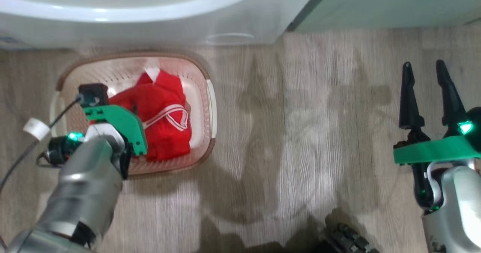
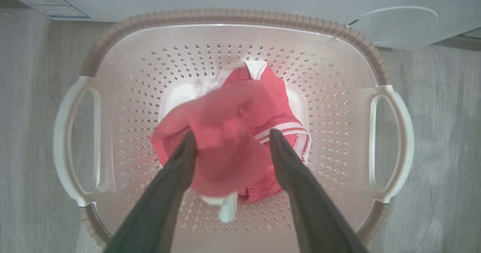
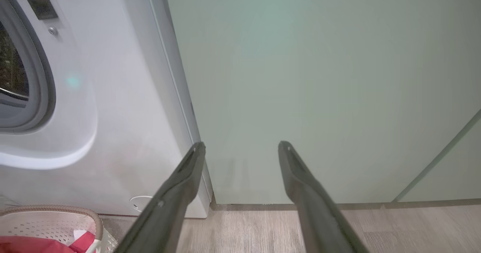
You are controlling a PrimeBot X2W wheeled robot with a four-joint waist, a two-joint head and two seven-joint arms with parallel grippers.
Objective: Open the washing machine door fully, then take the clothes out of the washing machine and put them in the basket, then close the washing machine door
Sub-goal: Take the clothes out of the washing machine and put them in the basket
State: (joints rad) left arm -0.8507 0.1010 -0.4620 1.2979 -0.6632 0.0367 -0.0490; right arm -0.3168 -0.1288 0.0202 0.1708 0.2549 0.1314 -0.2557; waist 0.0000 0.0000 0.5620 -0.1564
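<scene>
The clothes [image 1: 167, 114] lie bunched in the basket [image 1: 131, 56], which sits on the floor [image 1: 282, 132] just in front of the washer [image 1: 158, 16]. The left gripper [image 2: 232, 134] hangs over the basket, jaws spread wide, with one finger on either side of the red heap. They do not pinch the fabric, though I cannot tell whether the tips touch it. The right gripper [image 1: 423, 65] is well off to the right above bare floor. Its jaws are parted and empty, and it points toward the green cabinet [image 1: 394, 5] beside the washer.
</scene>
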